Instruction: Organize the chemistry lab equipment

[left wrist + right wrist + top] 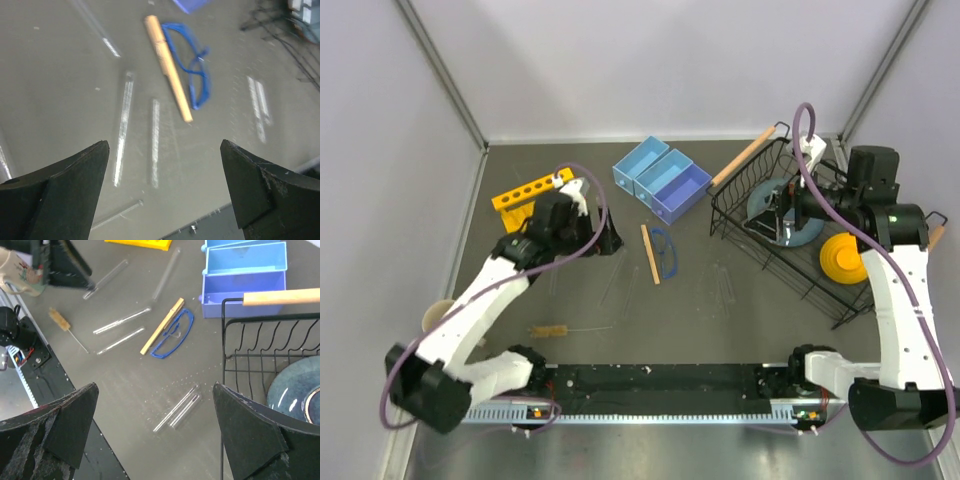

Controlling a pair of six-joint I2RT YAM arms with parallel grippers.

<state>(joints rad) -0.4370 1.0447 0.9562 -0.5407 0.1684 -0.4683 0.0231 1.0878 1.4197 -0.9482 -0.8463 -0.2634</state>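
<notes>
While left pincer [164,146] hangs spread wide above glass tubes [124,120], likely lining up pick, right pincer [155,387] hovers spread, empty, beside wire basket [280,296]. Tubes, wooden stick [168,67], safety glasses [195,70], brush [60,319] loose on worktop [60,75]; stick lies against glasses.

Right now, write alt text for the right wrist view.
The open right pincer hovers over a table where a wooden stick lies beside blue safety glasses among scattered glass tubes. A black wire basket holding a plate sits at right.
</notes>
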